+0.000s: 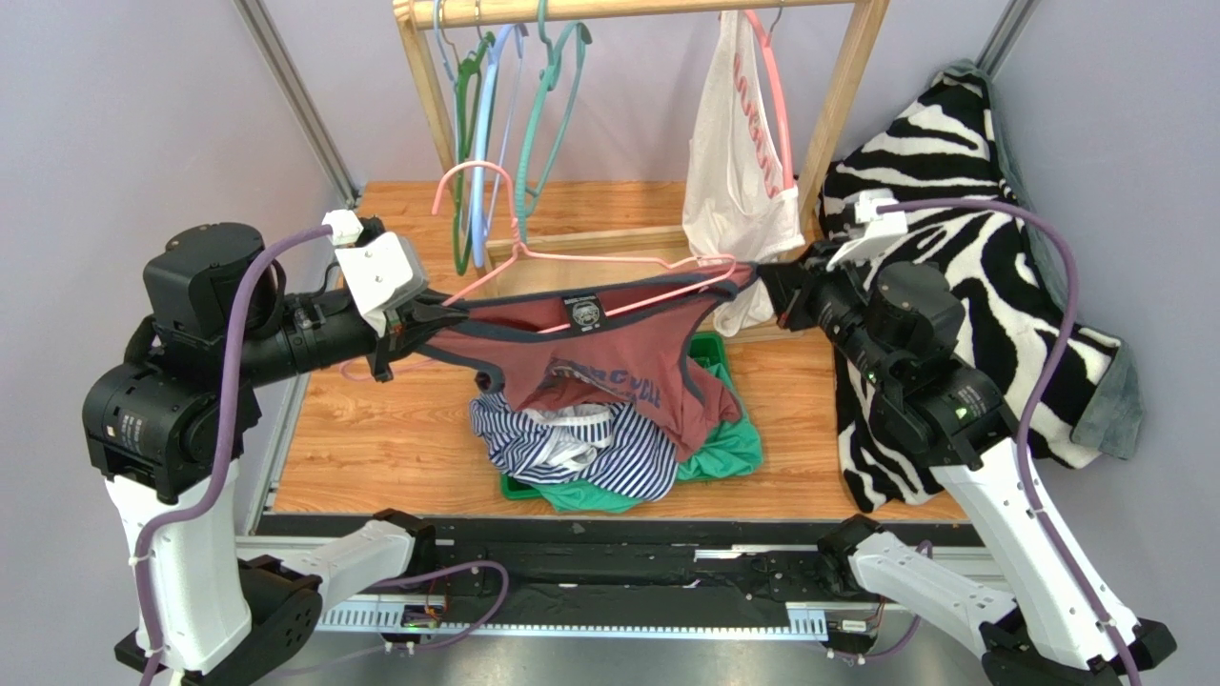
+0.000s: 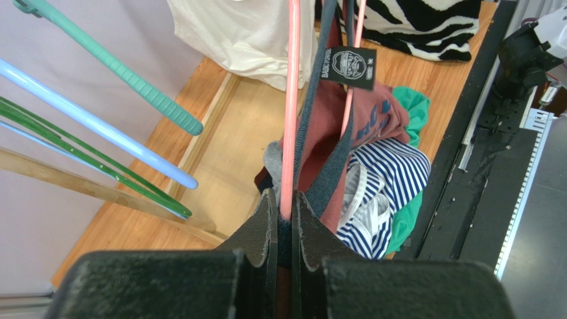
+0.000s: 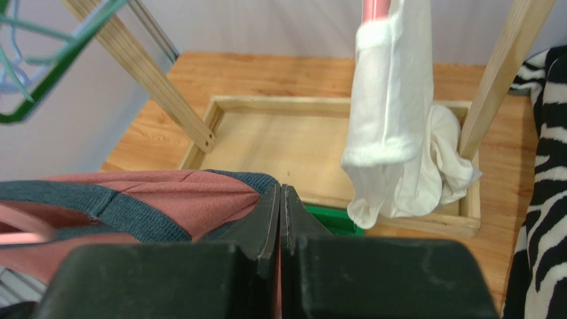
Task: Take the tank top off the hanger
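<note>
Pink hanger (image 2: 291, 100) tight in left gripper (image 2: 285, 201), tank top (image 1: 602, 355) apparently in clenched right gripper (image 3: 281, 194).

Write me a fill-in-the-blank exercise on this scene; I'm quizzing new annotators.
1. The left gripper is shut on the thin ___ hanger.
2. The right gripper pinches the rust-red, dark-trimmed tank top, whose square neck label is ___.
3. Beneath it lies a blue-and-white ___ shirt.
Missing words: pink; black; striped.
</note>
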You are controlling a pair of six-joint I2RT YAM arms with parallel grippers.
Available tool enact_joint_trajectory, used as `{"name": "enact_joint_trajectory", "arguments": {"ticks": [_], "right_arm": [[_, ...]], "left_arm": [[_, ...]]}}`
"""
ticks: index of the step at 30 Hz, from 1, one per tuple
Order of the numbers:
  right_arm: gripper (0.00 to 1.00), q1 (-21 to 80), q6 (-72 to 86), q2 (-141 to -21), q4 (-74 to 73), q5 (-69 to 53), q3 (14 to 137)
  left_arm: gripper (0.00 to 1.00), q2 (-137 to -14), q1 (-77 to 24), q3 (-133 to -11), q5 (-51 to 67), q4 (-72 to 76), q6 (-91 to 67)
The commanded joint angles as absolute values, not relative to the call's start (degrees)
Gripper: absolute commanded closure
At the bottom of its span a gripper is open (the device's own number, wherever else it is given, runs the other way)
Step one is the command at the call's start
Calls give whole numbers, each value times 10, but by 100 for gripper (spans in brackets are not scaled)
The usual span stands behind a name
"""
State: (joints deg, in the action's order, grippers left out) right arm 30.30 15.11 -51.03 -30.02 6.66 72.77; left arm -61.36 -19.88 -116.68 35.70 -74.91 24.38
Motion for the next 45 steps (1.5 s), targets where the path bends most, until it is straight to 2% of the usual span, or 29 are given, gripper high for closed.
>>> {"name": "enact_joint_trajectory", "arguments": {"ticks": [1,2,5,6,7,10,13,17,22,30,41,45], "right_arm": [[100,294,120,-471,-332,29,687],[100,294,112,-468,-336,-41,684],[97,294,70,-444,-353,-125,689],[92,294,47,-436,-359,-140,693],[76,294,36,-428,-369,-152,710],[45,294,3,-400,-396,-206,767],[39,292,-42,-401,-423,-266,828],[39,294,-65,-448,-432,-334,937],[41,294,-79,-524,-394,-359,963],[42,294,-98,-577,-436,-461,950],[51,294,-77,-542,-469,-489,896],[59,294,-73,-522,-479,-479,882]], "left_arm": [[100,-619,-196,-1204,382,-736,252],[100,-630,-196,-1215,388,-736,252],[100,-668,-198,-1243,412,-735,251],[100,-678,-198,-1250,424,-735,253],[100,-686,-203,-1256,429,-738,256],[100,-720,-240,-1272,428,-752,288],[100,-741,-278,-1265,411,-759,329],[100,-768,-338,-1275,387,-775,362],[100,-807,-376,-1307,396,-813,384],[100,-798,-388,-1296,396,-825,396],[100,-786,-390,-1284,381,-818,387],[100,-784,-390,-1288,381,-816,383]]}}
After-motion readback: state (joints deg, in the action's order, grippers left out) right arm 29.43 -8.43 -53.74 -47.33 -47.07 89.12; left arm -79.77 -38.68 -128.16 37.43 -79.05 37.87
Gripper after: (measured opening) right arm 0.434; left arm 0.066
